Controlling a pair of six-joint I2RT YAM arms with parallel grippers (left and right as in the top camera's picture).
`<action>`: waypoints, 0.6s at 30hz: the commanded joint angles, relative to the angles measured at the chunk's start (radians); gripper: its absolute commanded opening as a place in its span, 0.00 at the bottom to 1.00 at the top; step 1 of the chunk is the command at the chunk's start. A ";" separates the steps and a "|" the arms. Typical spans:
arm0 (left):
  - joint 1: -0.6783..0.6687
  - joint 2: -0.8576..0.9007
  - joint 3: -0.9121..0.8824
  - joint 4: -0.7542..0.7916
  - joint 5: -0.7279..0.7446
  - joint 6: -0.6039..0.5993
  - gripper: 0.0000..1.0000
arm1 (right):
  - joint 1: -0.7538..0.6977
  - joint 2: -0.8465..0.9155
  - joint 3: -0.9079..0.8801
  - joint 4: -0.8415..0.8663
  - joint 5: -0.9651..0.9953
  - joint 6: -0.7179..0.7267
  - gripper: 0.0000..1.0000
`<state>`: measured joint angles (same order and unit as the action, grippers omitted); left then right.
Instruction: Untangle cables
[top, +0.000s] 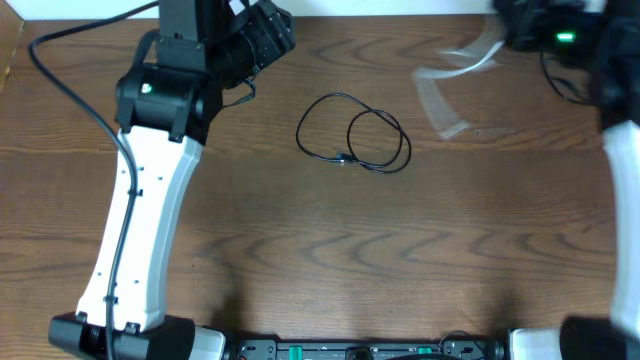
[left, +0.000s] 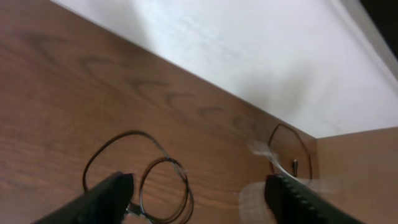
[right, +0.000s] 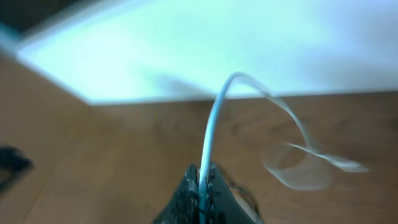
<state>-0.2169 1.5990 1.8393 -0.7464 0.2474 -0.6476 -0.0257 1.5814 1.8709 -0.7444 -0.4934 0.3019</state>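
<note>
The black cable (top: 352, 133) lies in loose loops on the wooden table, mid-back; it also shows in the left wrist view (left: 140, 177). The white cable (top: 455, 82) is a motion-blurred streak at the back right, hanging from my right gripper (top: 520, 35). In the right wrist view my right gripper (right: 202, 177) is shut on the white cable (right: 214, 127), which arcs up and trails off blurred to the right. My left gripper (left: 196, 186) is open and empty, raised at the back left of the black cable, not touching it.
The wooden table (top: 330, 240) ends at a white wall along its back edge (left: 249, 56). A thick black arm wire (top: 80, 95) loops beside the left arm. A dark wire loop (left: 289, 146) lies near the back right corner.
</note>
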 joint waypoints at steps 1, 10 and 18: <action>0.005 0.036 0.012 -0.016 -0.024 0.027 0.75 | -0.097 -0.104 0.037 -0.032 0.109 0.072 0.01; 0.004 0.055 0.011 -0.016 -0.024 0.027 0.76 | -0.341 -0.122 0.036 -0.093 0.130 0.086 0.01; 0.004 0.055 0.010 -0.037 -0.024 0.027 0.76 | -0.506 0.024 0.036 -0.122 0.153 0.077 0.01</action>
<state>-0.2169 1.6485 1.8397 -0.7696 0.2329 -0.6380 -0.4892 1.5478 1.9064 -0.8551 -0.3565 0.3752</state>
